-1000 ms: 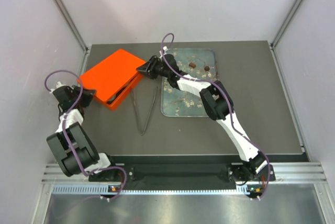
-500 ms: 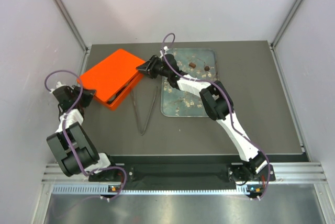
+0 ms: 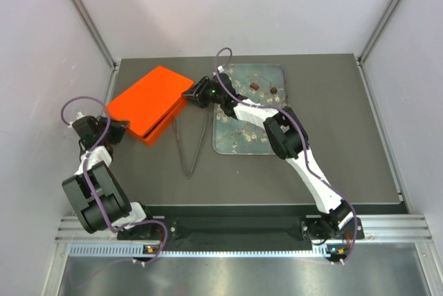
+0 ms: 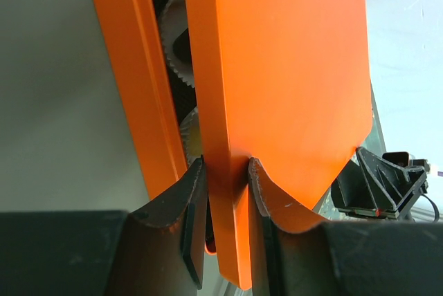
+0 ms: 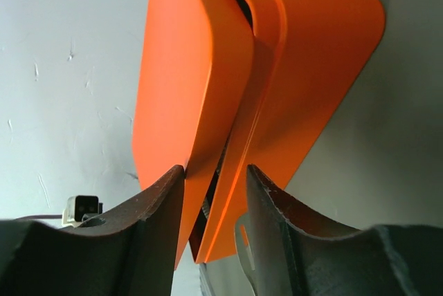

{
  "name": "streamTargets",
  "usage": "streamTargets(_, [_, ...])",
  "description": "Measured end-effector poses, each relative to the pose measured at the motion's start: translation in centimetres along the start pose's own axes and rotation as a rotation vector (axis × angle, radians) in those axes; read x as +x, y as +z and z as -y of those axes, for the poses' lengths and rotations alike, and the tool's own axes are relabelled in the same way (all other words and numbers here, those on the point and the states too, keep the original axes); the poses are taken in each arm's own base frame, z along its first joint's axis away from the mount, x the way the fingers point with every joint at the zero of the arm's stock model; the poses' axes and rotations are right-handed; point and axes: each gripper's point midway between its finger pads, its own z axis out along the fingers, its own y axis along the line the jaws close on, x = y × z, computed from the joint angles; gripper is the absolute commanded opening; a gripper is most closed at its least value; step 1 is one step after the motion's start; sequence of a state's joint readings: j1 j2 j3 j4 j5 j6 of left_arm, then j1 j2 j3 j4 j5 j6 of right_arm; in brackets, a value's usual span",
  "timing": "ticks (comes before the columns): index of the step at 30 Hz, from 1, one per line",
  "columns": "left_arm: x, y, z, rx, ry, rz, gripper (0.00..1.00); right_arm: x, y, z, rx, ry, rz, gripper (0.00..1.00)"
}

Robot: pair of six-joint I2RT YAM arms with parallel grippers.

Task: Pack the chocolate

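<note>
The left end effector (image 4: 227,166) is clamping the lid (image 4: 277,68) of the orange box (image 4: 135,81). The right end effector (image 5: 215,169) is part open around the box's corner. Two chocolates (image 3: 255,86) (image 3: 274,90) are lying on the glassy tray (image 3: 239,140), right of the box.

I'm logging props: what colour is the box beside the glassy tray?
Plain bright orange, lid and base alike; the box shows best in the top external view.

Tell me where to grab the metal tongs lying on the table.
Take the tongs from above, closing across both legs roughly midway, where the V is likely narrow enough to span. They lie flat, joined end toward the arms, open tips pointing away, near the orange box.
</note>
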State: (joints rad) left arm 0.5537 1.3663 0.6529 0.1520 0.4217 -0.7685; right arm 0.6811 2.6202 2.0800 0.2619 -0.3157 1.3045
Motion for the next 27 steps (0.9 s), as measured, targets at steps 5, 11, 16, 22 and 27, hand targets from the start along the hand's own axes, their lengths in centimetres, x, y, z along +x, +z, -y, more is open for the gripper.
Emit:
streamTargets(5, [0.18,0.02,-0.16,0.0,-0.008,0.001,0.0,0.04,0.0,0.0,0.004,0.023,-0.001,0.41])
streamTargets(11, [0.14,0.09,0.05,0.012,-0.002,0.007,0.0,0.16,0.06,-0.49,-0.01,0.047,-0.001,0.39])
streamTargets(16, [0.23,0.14,0.05,0.014,0.012,0.007,0.0,0.14,0.31,-0.53,-0.029,0.063,0.003,0.38])
streamTargets(22, [0.53,0.23,-0.23,0.008,0.022,0.01,0.0,0.08,0.7,-0.21,-0.033,0.072,0.005,0.34])
streamTargets(27, [0.6,0.29,-0.32,0.002,0.028,0.013,0.03,0.02,0.76,-0.3,-0.036,0.07,0.007,0.28])
